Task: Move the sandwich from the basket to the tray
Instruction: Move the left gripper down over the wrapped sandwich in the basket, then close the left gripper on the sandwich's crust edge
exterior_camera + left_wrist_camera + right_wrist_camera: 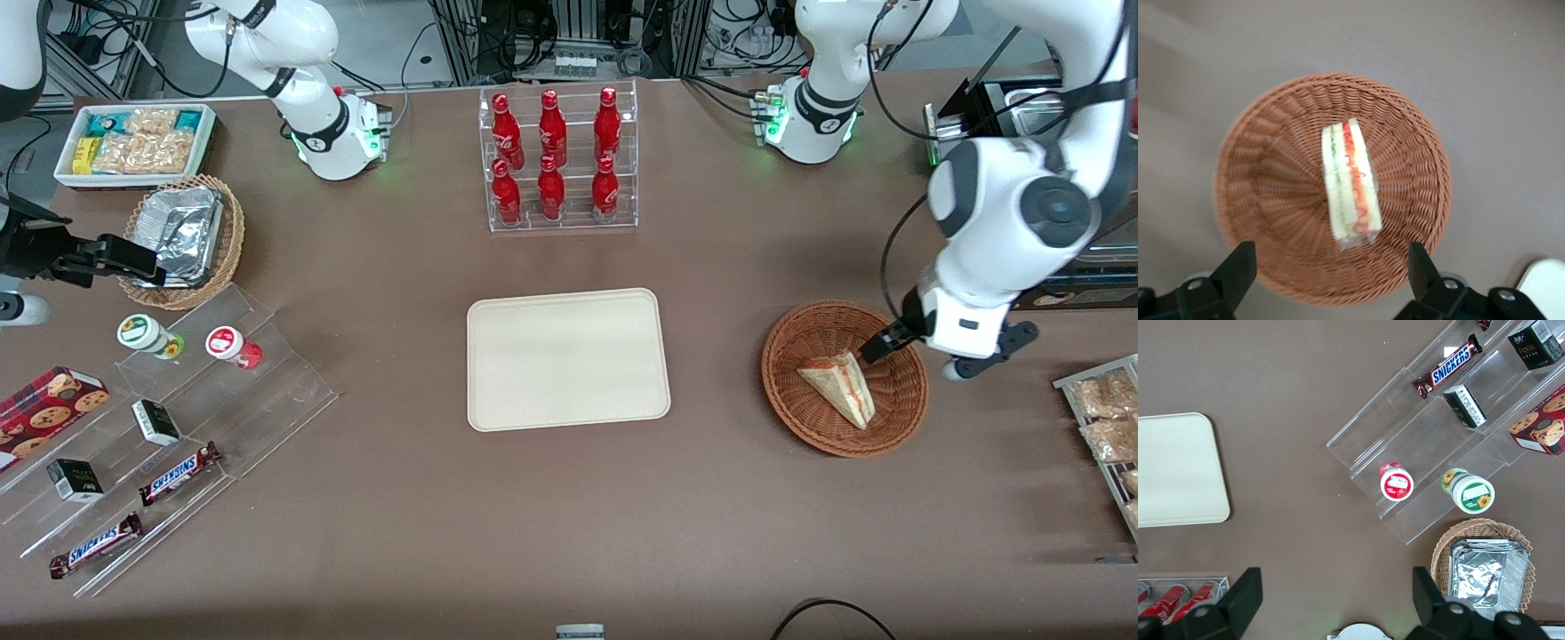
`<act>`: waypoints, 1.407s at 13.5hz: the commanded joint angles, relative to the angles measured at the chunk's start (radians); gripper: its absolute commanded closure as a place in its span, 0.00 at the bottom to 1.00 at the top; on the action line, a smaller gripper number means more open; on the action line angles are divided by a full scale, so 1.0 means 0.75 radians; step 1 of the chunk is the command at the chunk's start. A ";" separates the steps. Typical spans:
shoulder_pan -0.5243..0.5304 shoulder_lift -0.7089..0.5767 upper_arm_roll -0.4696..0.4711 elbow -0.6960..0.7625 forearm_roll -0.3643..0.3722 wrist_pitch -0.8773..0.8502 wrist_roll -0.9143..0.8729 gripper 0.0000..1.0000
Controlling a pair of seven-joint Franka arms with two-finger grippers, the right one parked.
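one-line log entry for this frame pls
phase: pre-grasp | claw: open, above basket | sandwich: in basket, ungrasped | tray: empty

One sandwich (839,385) is counted in one reddish-brown basket (796,338), one cream tray (567,358) is seen on the worktop (569,516), and one pincer (876,348), spread wide, is found above that basket's rim. Six red bottles (551,156) are counted in one clear rack (562,218), and two Snickers bars (178,474), two small dark boxes (156,421), two round lidded cups (142,332) and one cookie box (49,402) are counted on one clear stepped stand (293,391). One tan basket (233,233) holding one foil container (182,229) and one white bin (206,132) of snack packets are also counted.
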 commanded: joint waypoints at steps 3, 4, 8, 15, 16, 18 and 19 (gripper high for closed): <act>-0.012 0.105 -0.034 -0.077 0.017 0.220 -0.163 0.00; -0.012 0.132 -0.034 -0.075 0.023 0.221 -0.159 0.00; -0.012 0.195 -0.034 -0.082 0.035 0.221 -0.155 0.00; 0.008 0.269 -0.028 -0.067 0.043 0.282 -0.157 0.01; 0.008 0.287 -0.028 -0.067 0.043 0.302 -0.159 0.02; 0.006 0.298 -0.028 -0.055 0.041 0.302 -0.161 0.38; 0.006 0.300 -0.028 -0.045 0.041 0.302 -0.163 0.72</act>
